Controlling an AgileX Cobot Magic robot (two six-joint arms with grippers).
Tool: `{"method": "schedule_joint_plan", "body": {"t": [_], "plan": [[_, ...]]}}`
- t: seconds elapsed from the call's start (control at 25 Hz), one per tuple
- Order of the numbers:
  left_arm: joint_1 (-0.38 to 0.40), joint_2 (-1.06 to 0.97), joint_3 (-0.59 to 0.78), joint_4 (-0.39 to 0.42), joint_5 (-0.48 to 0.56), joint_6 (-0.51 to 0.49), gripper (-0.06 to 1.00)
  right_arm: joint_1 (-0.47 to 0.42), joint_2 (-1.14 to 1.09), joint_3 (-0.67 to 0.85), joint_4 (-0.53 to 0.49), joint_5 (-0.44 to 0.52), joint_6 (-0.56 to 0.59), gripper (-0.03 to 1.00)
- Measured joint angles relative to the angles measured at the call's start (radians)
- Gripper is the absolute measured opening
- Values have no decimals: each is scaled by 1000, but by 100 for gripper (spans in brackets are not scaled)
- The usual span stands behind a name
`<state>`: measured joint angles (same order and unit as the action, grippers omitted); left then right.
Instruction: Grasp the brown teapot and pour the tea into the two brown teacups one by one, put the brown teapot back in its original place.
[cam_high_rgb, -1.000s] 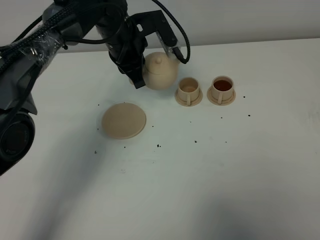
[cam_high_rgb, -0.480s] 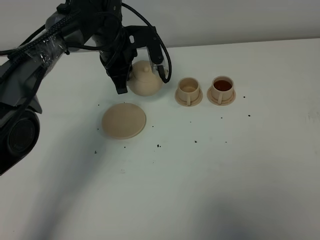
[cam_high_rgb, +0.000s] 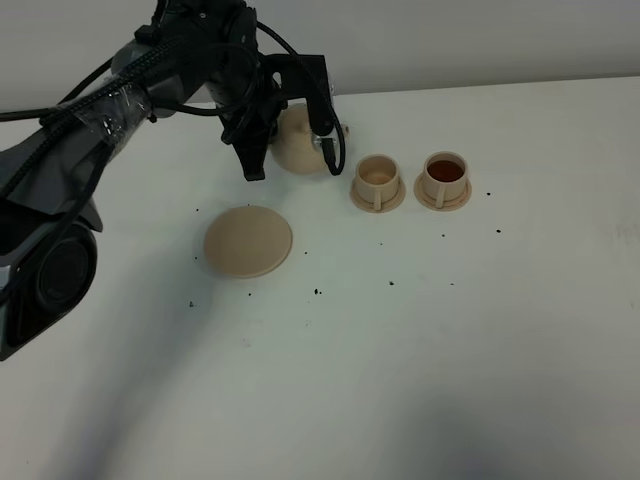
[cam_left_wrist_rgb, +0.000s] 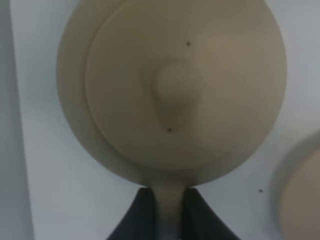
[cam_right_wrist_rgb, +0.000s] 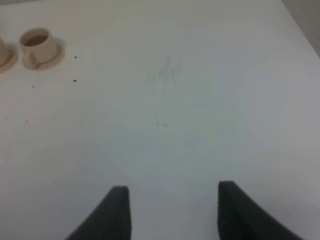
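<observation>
My left hand (cam_left_wrist_rgb: 169, 196) was black. The teapot (cam_high_rgb: 300, 150), wide saucer (cam_high_rgb: 248, 240) and two teacups (cam_high_rgb: 378, 180) were pale beige, the tea (cam_high_rgb: 445, 171) reddish-brown, the tabletop (cam_high_rgb: 450, 360) white with dark flecks.

I can read no writing, label, brand, number or sign anywhere in my views.
</observation>
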<state>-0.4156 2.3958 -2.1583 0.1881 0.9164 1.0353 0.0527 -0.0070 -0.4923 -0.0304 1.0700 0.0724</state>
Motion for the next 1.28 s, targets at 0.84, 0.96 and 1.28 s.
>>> {"method": "schedule_joint_plan", "body": {"t": [0.84, 0.96, 1.28], "plan": [[-60, 30, 0, 110, -163, 210, 16, 0, 0, 0, 0, 0, 0, 43], [-63, 30, 0, 148, -165, 223, 16, 0, 0, 0, 0, 0, 0, 43], [-65, 30, 0, 192, -193, 250, 16, 0, 0, 0, 0, 0, 0, 43]]}}
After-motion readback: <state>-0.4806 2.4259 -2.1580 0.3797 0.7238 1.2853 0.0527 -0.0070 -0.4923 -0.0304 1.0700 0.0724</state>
